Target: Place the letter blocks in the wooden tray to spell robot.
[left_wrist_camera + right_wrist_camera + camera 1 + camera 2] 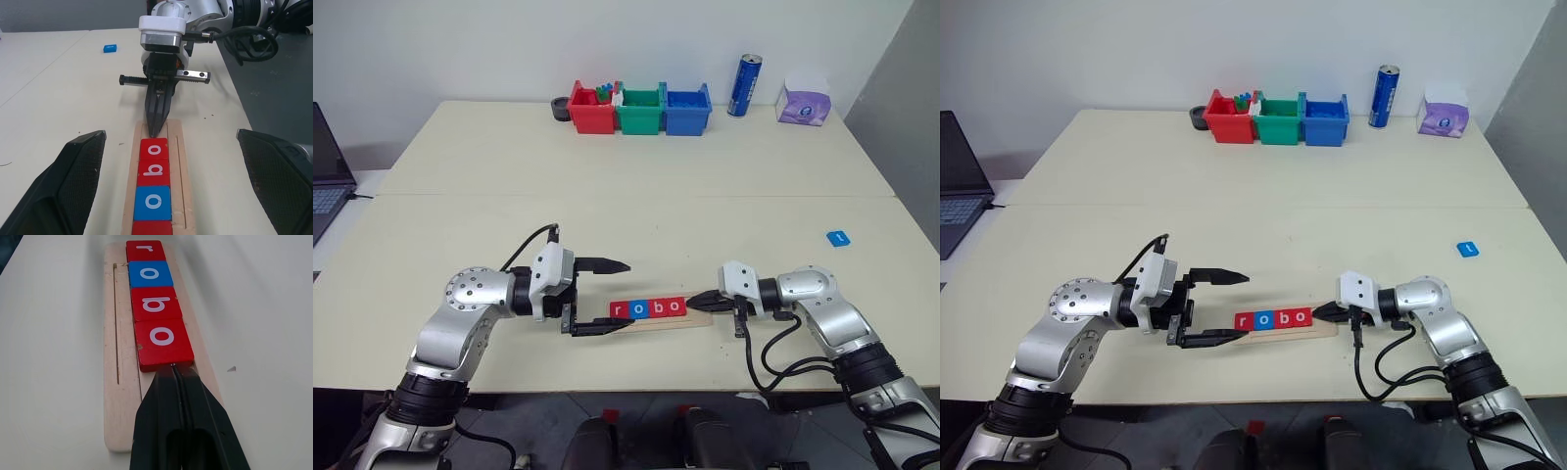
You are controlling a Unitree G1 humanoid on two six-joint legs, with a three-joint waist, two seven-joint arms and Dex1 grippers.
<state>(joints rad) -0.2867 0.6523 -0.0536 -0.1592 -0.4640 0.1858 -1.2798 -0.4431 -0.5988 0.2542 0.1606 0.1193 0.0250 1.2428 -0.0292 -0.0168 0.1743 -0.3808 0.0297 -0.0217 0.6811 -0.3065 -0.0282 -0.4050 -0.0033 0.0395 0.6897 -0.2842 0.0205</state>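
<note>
The wooden tray (656,324) lies near the table's front edge. In it sit a red r (621,309), a blue o (639,308), a red b (657,307) and a red o (675,306), side by side. My right gripper (697,299) is shut, and its tips touch the right end of the last red o (161,340) over the tray's bare end (117,421). At the tray's left end my left gripper (625,295) stands open, one finger on each side, holding nothing. One more blue letter block (839,238) lies alone on the table at the far right.
Red (592,110), green (639,111) and blue (687,110) bins stand in a row at the back, with a blue can (745,85) and a purple tissue box (804,102) to their right. A laptop (328,176) sits at the left edge.
</note>
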